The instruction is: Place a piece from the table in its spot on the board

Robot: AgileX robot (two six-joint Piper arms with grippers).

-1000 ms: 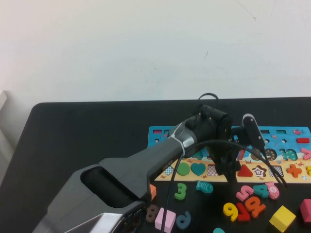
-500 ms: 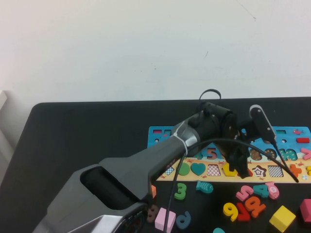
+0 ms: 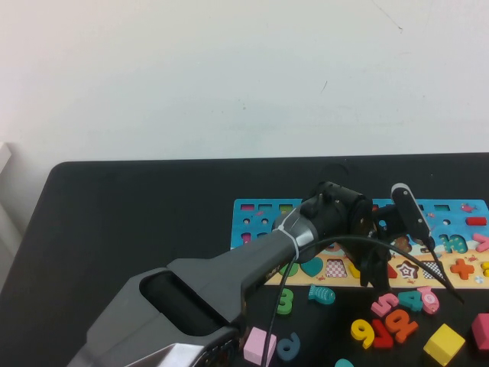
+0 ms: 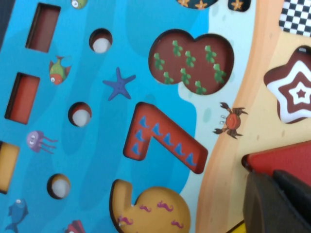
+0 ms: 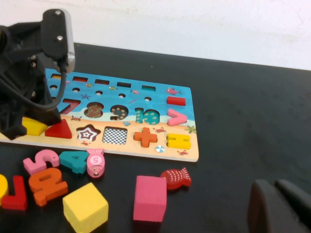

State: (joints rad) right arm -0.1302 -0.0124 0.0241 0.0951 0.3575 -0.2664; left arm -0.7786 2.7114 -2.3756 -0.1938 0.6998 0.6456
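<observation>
A small flat yellow piece (image 5: 32,127) lies on the sandy lower strip of the long puzzle board (image 5: 187,124), just beside a red triangle (image 5: 59,130). It is partly hidden, so its outline and how it sits in the slot are unclear. The left gripper (image 3: 374,274) hangs directly over the piece at the board's lower strip. Whether its claw is open or closed, or has hold of the piece, cannot be told.

On the board, a teal "10" (image 5: 146,115), a pink ">" (image 5: 175,116), an orange "+" (image 5: 146,137) and a yellow "=" (image 5: 179,141) can be read. Empty recesses shaped like an 8 (image 4: 190,60) and a 7 (image 4: 163,141) show in the blue part.

On the black table (image 5: 252,111) in front of the board lie a green 3 (image 3: 284,300), a pink 5 (image 5: 40,161), a teal 4 (image 5: 74,160), a yellow cube (image 5: 85,207), a pink block (image 5: 149,198) and a red fish (image 5: 176,178).

The right gripper (image 5: 279,206) sits low over the table, well apart from the board, its claw closed and empty.
</observation>
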